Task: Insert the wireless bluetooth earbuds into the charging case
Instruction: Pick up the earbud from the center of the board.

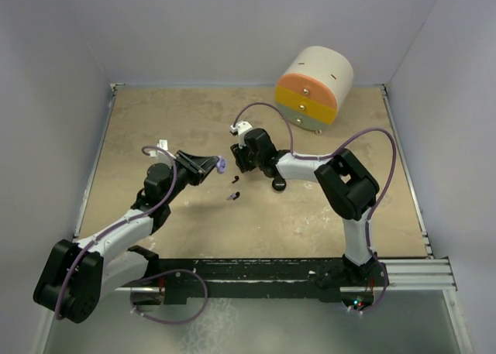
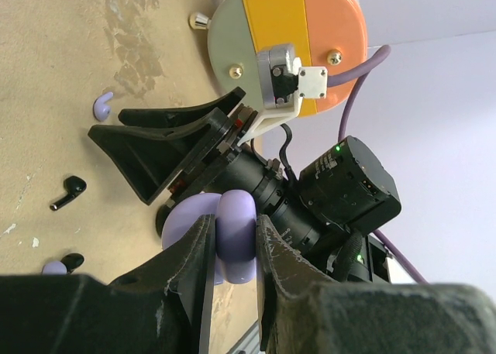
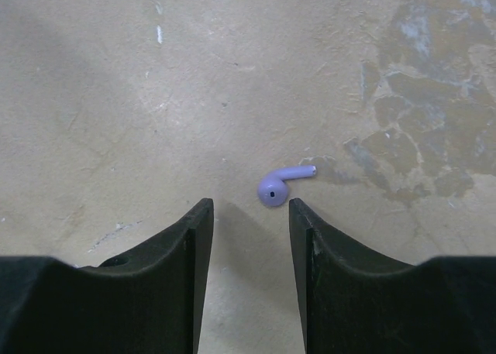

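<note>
One lavender earbud [image 3: 273,191] is lying on the tabletop [image 3: 116,75], tiny, light, probably slippery; pinching its bulb seems safest. The right fingers [image 3: 182,269] are hovering apart beside it; the left fingers [image 2: 186,269] are clamping the charging case [image 2: 235,234] nearby.

**Black joints, white links, lavender cables**

Both my arms are one make. On the left arm [image 1: 116,234] and the right arm [image 1: 349,191] I see blocky matte black joint housings, with the long links between them white. A lavender cable [image 2: 364,70] loops along each. The jaws are black wedges with flat inner faces. The right wrist carries a white bracket [image 2: 267,122], a grey camera block [image 2: 279,73], a white plate [image 2: 314,83] with corner screws, and a green light [image 2: 339,148] on its black housing.
</note>
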